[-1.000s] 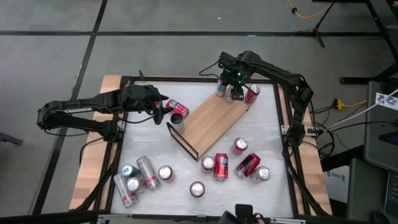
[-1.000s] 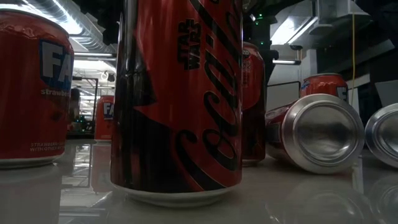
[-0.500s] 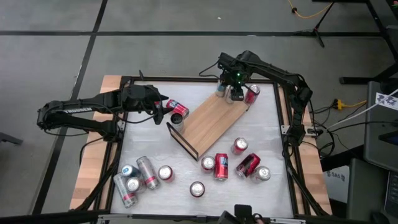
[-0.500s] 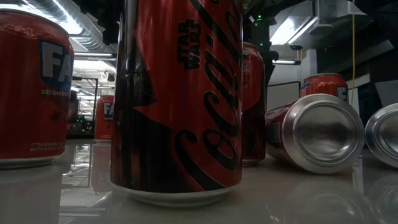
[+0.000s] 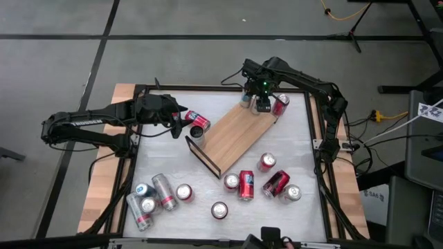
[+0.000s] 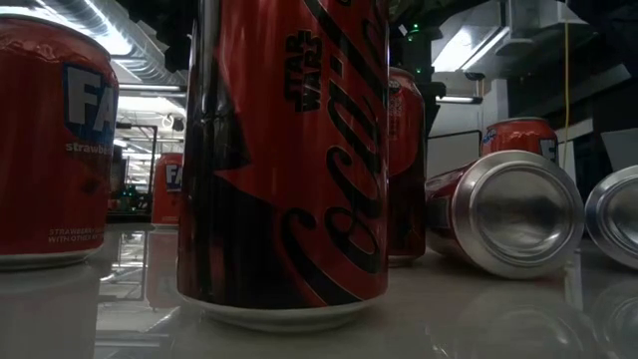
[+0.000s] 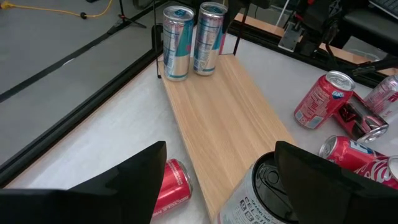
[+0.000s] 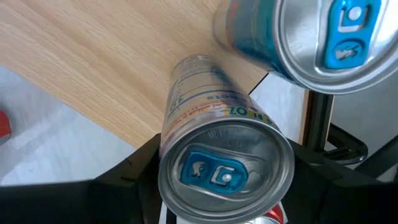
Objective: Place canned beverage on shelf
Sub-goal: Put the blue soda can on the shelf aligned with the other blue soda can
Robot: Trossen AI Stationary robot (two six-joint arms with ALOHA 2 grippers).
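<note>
Right gripper: over the far end of the shelf, its dark fingers standing on either side of a tall silver can with a blue tab; the fingers flank the can's top closely, but whether they press on it cannot be told.
Tall silver can: upright on the wooden board between the right gripper's fingers, its base on the wood just inside the board's end.
Second slim can: upright just beside the first one, outside the right fingers, at the same end of the shelf.
Shelf: light-wood board lying slantwise on the white table; its far end sits under the right gripper, its near end, with a black wire rail, lies just beside the left gripper.
Left gripper: at the shelf's near end, fingers spread apart with nothing clamped between them.
Red can: lying on its side on the table, just beyond the left gripper's one finger, beside the board's edge.
Black-topped can: close in front of the left gripper's other finger, at the board's near end; contact cannot be told.
Other cans: red and silver ones scattered on the table, one red can close beside the right gripper, the rest well apart from both grippers.
</note>
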